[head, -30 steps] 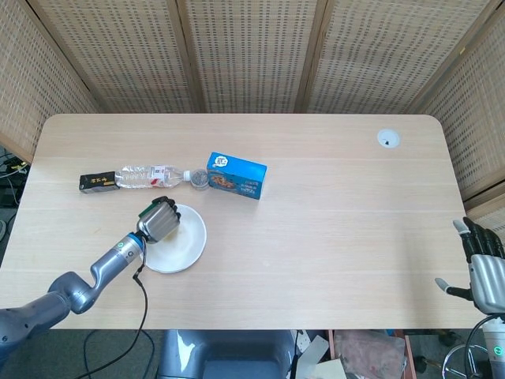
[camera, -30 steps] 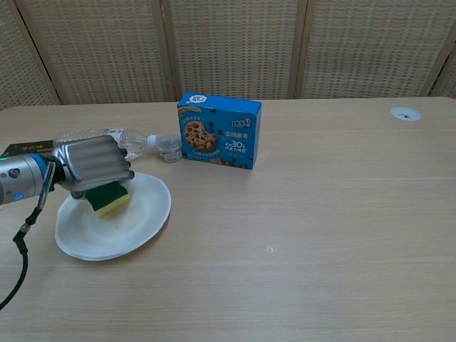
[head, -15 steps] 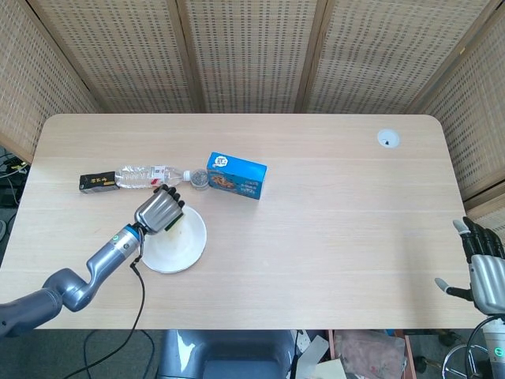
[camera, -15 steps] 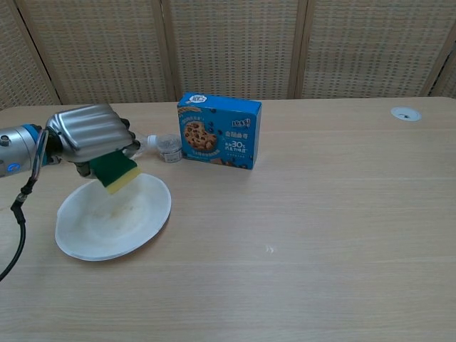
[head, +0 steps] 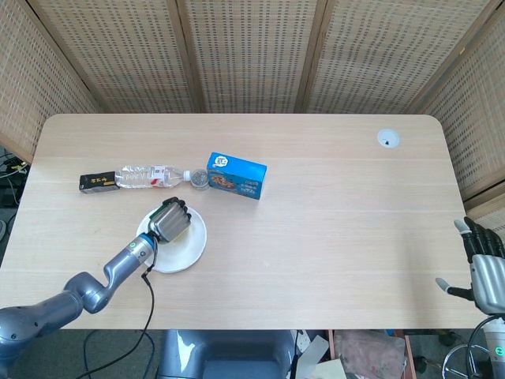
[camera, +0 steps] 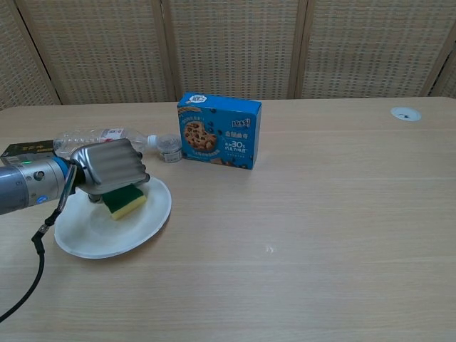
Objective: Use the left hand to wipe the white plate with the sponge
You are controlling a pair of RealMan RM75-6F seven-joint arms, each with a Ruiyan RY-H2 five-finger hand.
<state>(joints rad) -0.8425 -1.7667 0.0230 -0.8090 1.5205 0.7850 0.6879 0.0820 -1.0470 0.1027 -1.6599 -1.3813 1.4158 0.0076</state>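
A white plate lies on the table's left part. My left hand grips a green and yellow sponge and presses it onto the plate's far right area. In the head view the hand covers nearly all of the sponge. My right hand hangs off the table's right front corner, fingers apart, holding nothing; the chest view does not show it.
A blue cookie box stands behind the plate to the right. A clear bottle lies on its side behind the plate, next to a small dark box. A cable trails from the left wrist.
Half a second ago the left hand held the sponge lifted above the plate's far edge. It has since come down and forward, and the sponge rests on the plate again.
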